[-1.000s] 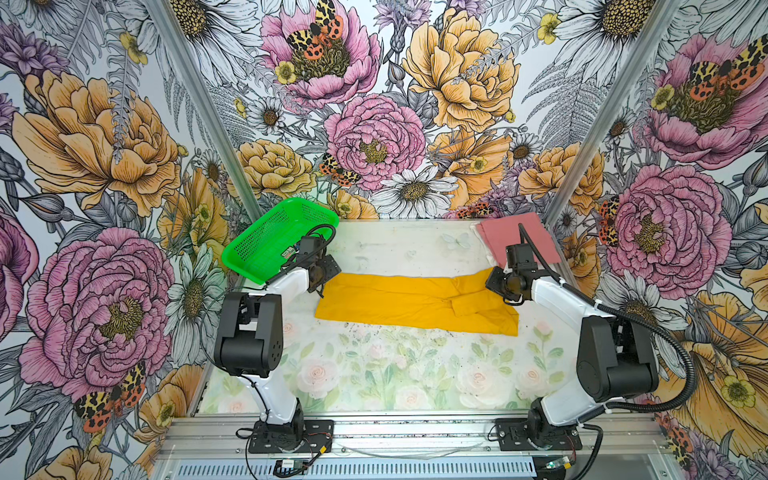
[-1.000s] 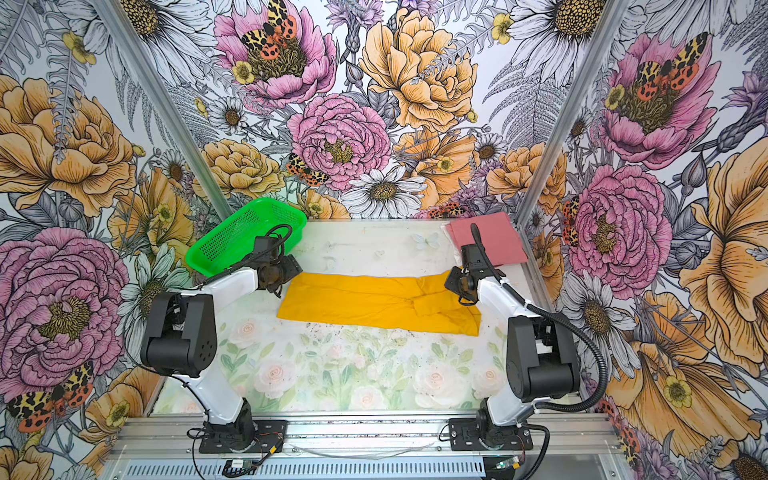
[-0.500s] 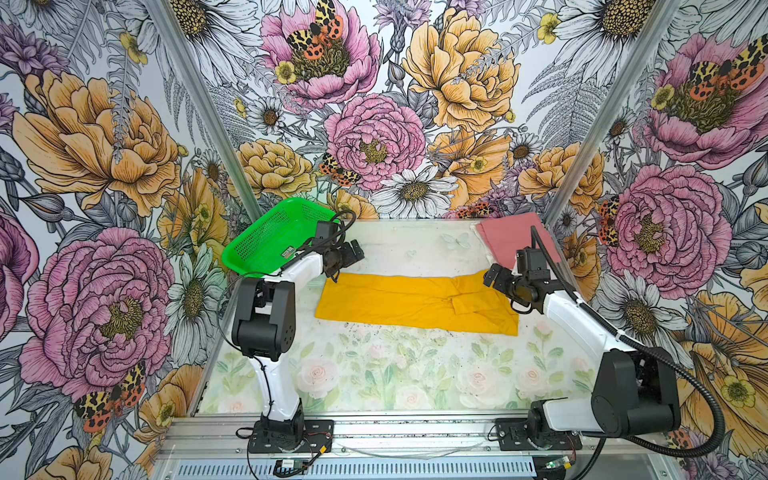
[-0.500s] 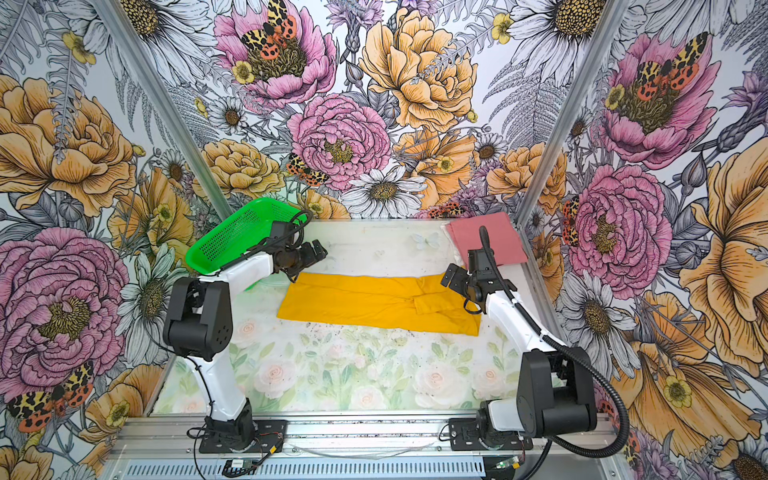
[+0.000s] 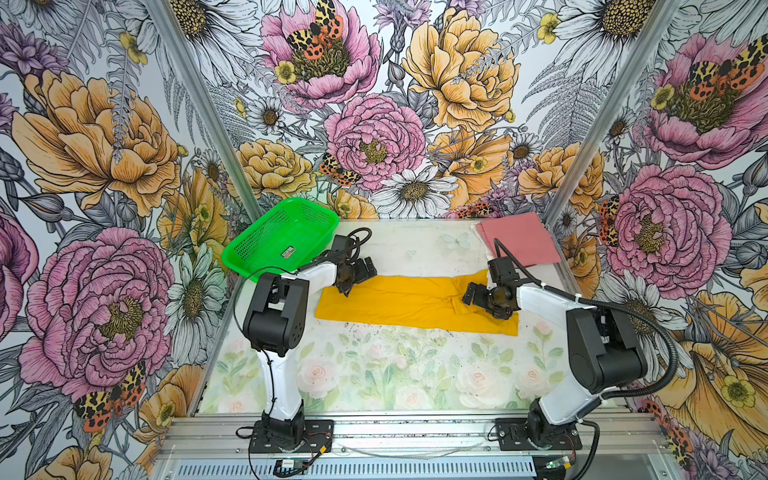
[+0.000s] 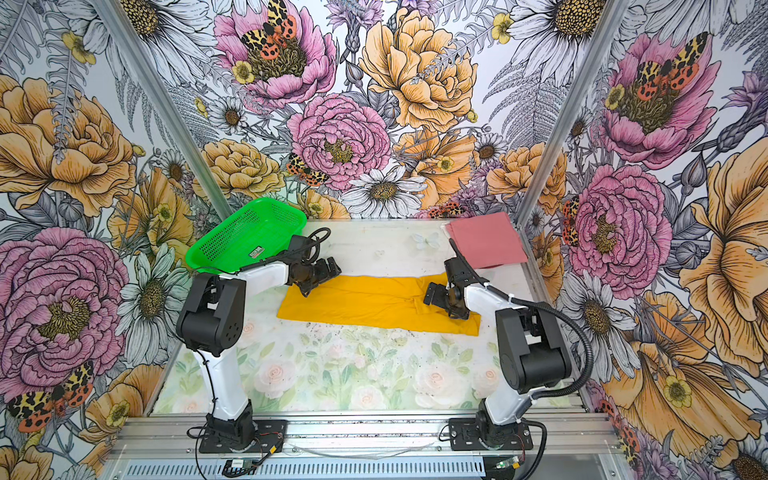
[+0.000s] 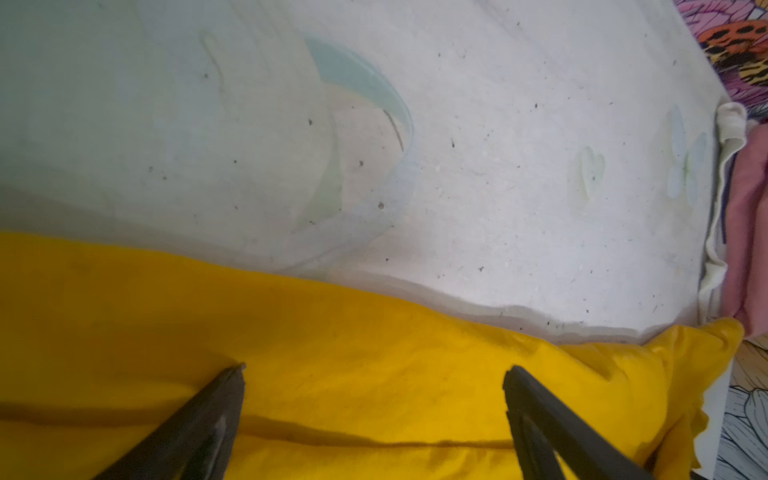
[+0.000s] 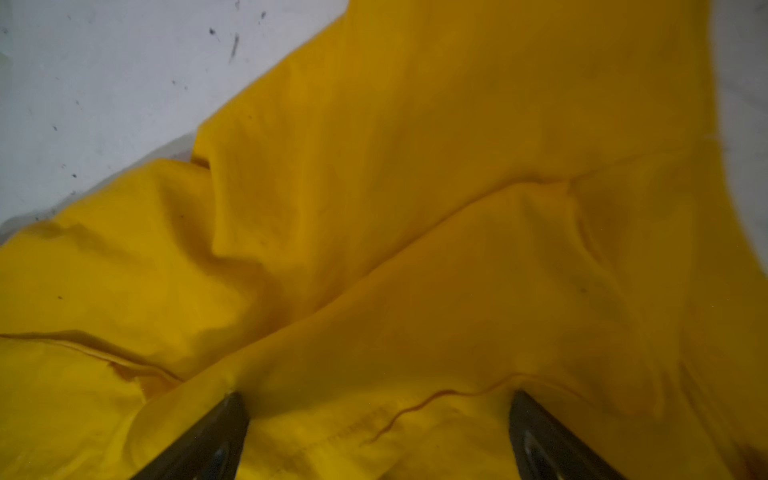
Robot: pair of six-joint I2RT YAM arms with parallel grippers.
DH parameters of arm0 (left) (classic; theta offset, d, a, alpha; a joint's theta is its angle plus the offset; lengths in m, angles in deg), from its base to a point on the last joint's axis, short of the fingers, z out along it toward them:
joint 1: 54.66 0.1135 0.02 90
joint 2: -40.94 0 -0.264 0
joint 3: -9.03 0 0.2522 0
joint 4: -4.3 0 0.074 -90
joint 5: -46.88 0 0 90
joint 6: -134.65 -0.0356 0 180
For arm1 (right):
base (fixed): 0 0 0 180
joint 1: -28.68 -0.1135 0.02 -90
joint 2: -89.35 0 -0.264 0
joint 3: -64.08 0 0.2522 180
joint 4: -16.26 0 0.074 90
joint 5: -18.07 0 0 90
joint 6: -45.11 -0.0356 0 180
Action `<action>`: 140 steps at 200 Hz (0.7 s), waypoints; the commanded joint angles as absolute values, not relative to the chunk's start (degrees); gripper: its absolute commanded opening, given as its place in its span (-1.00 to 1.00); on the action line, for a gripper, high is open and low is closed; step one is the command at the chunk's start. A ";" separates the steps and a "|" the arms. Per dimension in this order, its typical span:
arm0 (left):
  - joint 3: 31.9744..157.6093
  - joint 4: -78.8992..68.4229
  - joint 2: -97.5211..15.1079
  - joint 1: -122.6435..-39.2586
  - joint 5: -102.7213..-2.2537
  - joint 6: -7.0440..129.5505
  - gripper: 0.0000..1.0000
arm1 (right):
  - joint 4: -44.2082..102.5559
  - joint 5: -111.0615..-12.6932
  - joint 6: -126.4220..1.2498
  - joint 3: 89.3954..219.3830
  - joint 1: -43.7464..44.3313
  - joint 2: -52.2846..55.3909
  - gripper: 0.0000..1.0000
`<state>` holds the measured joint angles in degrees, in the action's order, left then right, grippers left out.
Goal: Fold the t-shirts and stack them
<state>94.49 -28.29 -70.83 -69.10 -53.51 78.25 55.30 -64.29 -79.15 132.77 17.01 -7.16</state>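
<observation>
Two t-shirts lie on the floral-printed surface (image 5: 374,365), and at its far left corner a bright green mesh basket (image 5: 282,237) stands upright. Just beside the basket, the left tool (image 7: 374,374) hangs over the left end of the mustard-yellow t-shirt (image 5: 407,299). Its jaws stand wide apart and grip nothing; whether the tips touch the fabric I cannot tell. The mustard-yellow t-shirt is spread as a long folded band across the middle of the surface, flat at its left end and bunched in creases at its right, where a sleeve fold lies on top. Over that right end sits the right tool (image 8: 378,403), its jaws likewise spread to their widest and empty, low above the wrinkled cloth. In the far right corner the dusty pink t-shirt (image 5: 519,241) lies folded flat into a rectangle. Its near corner is close to the yellow one's right end, and a strip of cream cloth (image 7: 723,174) shows along its left edge
</observation>
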 commanded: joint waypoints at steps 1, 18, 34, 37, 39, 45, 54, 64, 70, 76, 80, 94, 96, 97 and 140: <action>87.82 -29.32 -67.44 -68.38 -49.35 80.93 0.98 | 54.29 -61.35 -81.17 136.37 14.00 -13.14 0.99; 81.45 -29.10 -63.95 -68.54 -47.39 82.11 0.98 | 54.35 -60.99 -82.03 139.97 11.65 -17.30 0.99; 74.83 -28.17 -57.96 -69.13 -46.64 83.25 0.98 | 54.37 -60.79 -82.87 144.38 10.19 -21.21 0.99; 73.48 -27.90 -56.95 -69.43 -46.64 83.50 0.98 | 54.39 -60.80 -82.93 145.10 10.08 -21.74 0.99; 72.77 -27.80 -56.38 -69.54 -46.57 83.63 0.98 | 54.45 -60.84 -83.06 146.04 9.88 -22.60 0.99; 70.36 -27.66 -54.96 -70.16 -46.30 84.18 0.98 | 54.53 -60.64 -83.29 147.87 9.70 -24.27 0.99; 67.15 -27.49 -52.33 -71.37 -45.92 85.08 0.98 | 54.48 -60.33 -83.69 150.70 9.42 -26.90 0.99; 63.79 -27.11 -50.03 -73.03 -45.85 86.36 0.98 | 54.54 -59.37 -84.41 153.97 9.22 -29.91 0.99; 61.70 -26.72 -48.44 -74.21 -46.09 87.61 0.98 | 54.56 -58.85 -84.56 155.65 9.17 -31.46 0.99; 59.98 -26.47 -46.97 -75.89 -46.08 88.80 0.98 | 54.68 -58.26 -84.87 157.66 9.06 -33.09 0.99; 59.18 -26.42 -45.98 -77.04 -45.79 89.68 0.98 | 54.72 -57.66 -85.21 158.97 8.99 -34.23 0.99; 56.26 -26.51 -42.46 -82.20 -44.34 93.61 0.98 | 54.73 -56.58 -86.02 163.75 8.53 -37.21 0.99; 55.88 -26.51 -41.94 -82.90 -44.08 94.07 0.98 | 54.70 -56.51 -86.04 164.33 8.37 -37.56 0.99; 55.68 -26.51 -41.68 -83.37 -43.91 94.32 0.97 | 54.67 -56.49 -85.99 164.72 8.33 -37.69 0.99; 53.09 -26.07 -35.88 -97.29 -42.18 104.36 0.98 | 63.74 -51.33 -79.03 189.65 7.75 -49.68 0.99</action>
<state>54.91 -21.47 -35.92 -92.83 -40.99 96.09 56.26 -57.84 -82.91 178.70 8.58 -41.06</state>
